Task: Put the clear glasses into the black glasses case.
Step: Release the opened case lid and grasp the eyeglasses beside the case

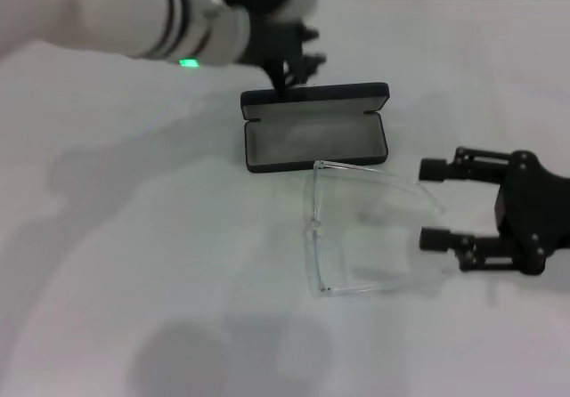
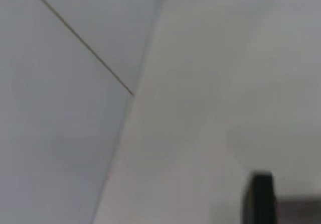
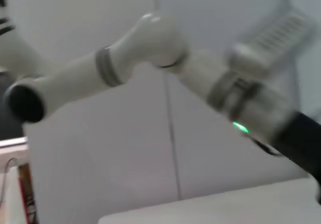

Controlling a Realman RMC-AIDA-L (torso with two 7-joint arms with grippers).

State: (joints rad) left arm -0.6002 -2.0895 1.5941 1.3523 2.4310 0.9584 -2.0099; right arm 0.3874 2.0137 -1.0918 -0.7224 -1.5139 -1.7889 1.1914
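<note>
Right pincer (image 1: pixel 436 203) is spread wide, both fingers level and pointing at the clear glasses (image 1: pixel 352 228). Nothing between the fingers yet. The glasses lie unfolded on the tabletop (image 1: pixel 134 281), well below the fingertips, with the nearer temple arm only seeming to run into the gap between them.

Left pincer (image 1: pixel 294 59) hovers at the far edge of the black glasses case (image 1: pixel 316 134), well above the raised lid. You can't tell from the head view whether it's spread or pressed together. Left wrist view shows only bare surface and a dark corner, so no help there.

The case is open, grey lining up, sitting between the two pincers. One corner of the glasses frame touches or overlaps the case's near rim.

Risks from here, my read:
- The frame is clear and thin. You could easily close on air or catch just one temple arm, then the glasses swing or drop on lift.
- The temples are spread open, so the glasses look wider than the case cavity. Dropped in as is, they'd likely bridge the rim instead of seating.
- A flat frame on a smooth tabletop may slide away as the fingers close.
- If the left pincer nudges the lid, the case shifts or snaps shut before you're in.
- Both arms converge on the case, so watch clearance.
</note>
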